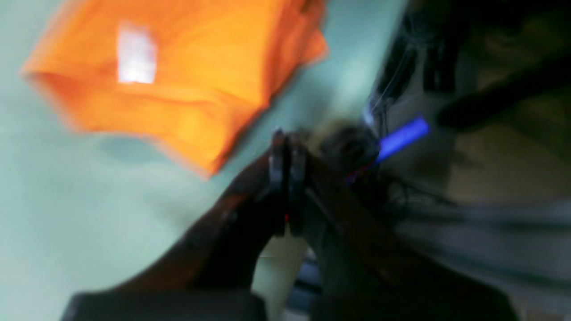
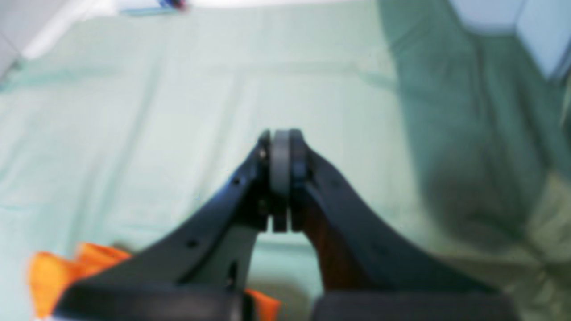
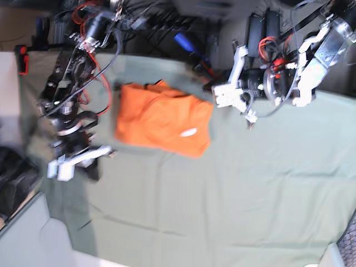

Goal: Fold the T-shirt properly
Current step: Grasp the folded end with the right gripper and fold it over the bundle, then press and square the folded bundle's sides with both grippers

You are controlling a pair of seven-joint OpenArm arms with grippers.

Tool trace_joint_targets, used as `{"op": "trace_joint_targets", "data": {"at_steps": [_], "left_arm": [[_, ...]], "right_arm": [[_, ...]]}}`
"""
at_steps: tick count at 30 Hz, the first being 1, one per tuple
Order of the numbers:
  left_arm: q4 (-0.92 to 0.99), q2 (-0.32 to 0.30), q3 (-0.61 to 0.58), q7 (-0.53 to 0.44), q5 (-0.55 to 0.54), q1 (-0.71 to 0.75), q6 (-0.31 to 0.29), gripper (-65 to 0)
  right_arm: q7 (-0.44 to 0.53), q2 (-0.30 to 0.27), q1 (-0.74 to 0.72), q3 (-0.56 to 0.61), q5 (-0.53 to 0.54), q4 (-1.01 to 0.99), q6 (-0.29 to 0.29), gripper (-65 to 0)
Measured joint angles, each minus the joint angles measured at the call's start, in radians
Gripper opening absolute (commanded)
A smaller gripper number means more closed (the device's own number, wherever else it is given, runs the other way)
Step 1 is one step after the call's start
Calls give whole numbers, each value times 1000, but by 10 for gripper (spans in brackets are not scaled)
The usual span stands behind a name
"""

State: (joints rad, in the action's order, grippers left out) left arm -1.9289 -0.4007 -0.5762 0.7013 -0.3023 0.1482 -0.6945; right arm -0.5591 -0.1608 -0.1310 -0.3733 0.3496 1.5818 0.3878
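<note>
left claw (image 1: 285, 147) fully closed, empty; right claw (image 2: 281, 151) fully closed, empty; folded t-shirt (image 3: 164, 118) lies apart.

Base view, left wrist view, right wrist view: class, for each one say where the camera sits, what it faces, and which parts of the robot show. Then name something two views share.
Base: overhead, facing down on the grey-green table cover; both arms show, either side of the folded orange T-shirt.
Left wrist: on the left arm, looking along the shut left gripper toward the T-shirt and its white tag.
Right wrist: on the right arm, looking past the shut right gripper across the cover; orange cloth at the bottom edge.
Shared: the T-shirt shows in all three.
</note>
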Motion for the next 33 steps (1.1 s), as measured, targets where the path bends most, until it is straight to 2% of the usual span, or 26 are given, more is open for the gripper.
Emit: {"op": "trace_joint_targets", "data": {"at_steps": [2,5,8,11,15,19,26,33], "left_arm": [[63,33,-51,-54,42,-24,2,-650],[143,85,-96,-61,121,-81,33,-650],[201,117,-100,-55,126,-107,36,-650],[258,141,-101,-68,132,-138,36,-650],[340,140,-101,-118,148,-185,34,-650],[421,134,-106,-168,158,-235,20,-650],[536,41,-103,-256,163,-366,34,-650],[655,40,-103,-284,228,-504,60,-650]], "right_arm": [[-6,-34,-20,13,2,-111,0,-650],[-8,-87,-34,70,12,-204,0,-650],[-2,-120,-39,163,12,-213,0,-650],[-7,-130,-40,248,-9,-213,0,-650],[-11,-140,-40,304,-16,-213,0,-650],[-45,-170,-35,306,-6,-213,0,-650],[-171,-230,-26,306,191,-211,1,-650],[-168,-233,87,307,298,-164,9,-650]]}}
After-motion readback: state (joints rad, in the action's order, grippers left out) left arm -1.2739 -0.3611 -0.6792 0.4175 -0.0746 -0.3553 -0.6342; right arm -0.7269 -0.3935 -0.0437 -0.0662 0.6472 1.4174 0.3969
